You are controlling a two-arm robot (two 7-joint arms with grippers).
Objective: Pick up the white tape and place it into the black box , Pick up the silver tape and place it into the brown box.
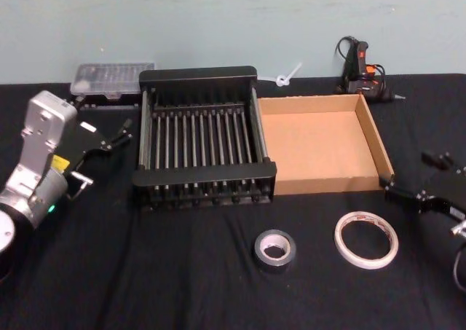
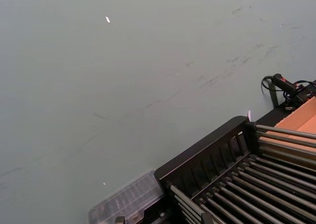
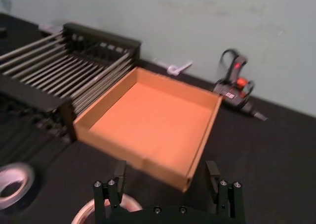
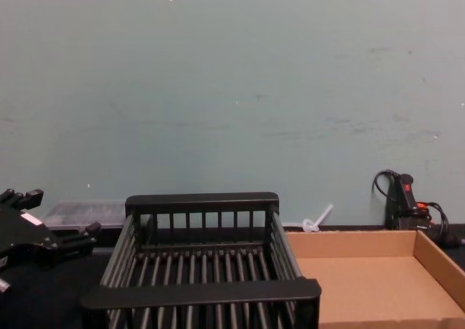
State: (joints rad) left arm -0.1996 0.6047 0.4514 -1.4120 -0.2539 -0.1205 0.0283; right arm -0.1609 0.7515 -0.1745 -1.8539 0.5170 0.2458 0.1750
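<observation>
Pale blue-green wall is backing a bench point(image 1: 182, 272) draped in black cloth, scuffed here and there in the left wrist and chest views. Seen from the head camera with the clock centred on the bench, the black box point(image 1: 204, 137) is sitting just left of centre, its slats running from 6 toward 12, and the brown box point(image 1: 320, 144) is standing hard against its 3 o'clock side, both showing bare floors. The silver tape point(image 1: 274, 250) is lying flat at about 6 o'clock, its centre hole facing straight up, in front of the seam between the two boxes. The white tape point(image 1: 366, 239) is lying flat too, hole upward, at about 4 o'clock, just beside the silver roll but apart from it, and near the brown box's front right corner. The right gripper point(image 3: 168, 177) is hovering at the bench's 3 to 4 o'clock edge, its fingers spread apart and holding nothing, with the white ring just beneath it in its own wrist view. The left gripper point(image 1: 109, 137) is hanging at 9 o'clock beside the black box's left wall, and its fingers are standing wide open. A clear plastic case point(image 1: 113, 79) is resting at 11 o'clock behind the crate, a white plastic piece point(image 1: 287, 76) at 12 by the wall, and a black-and-orange glue gun point(image 1: 360, 71) with its cord at 1 o'clock behind the brown box.
</observation>
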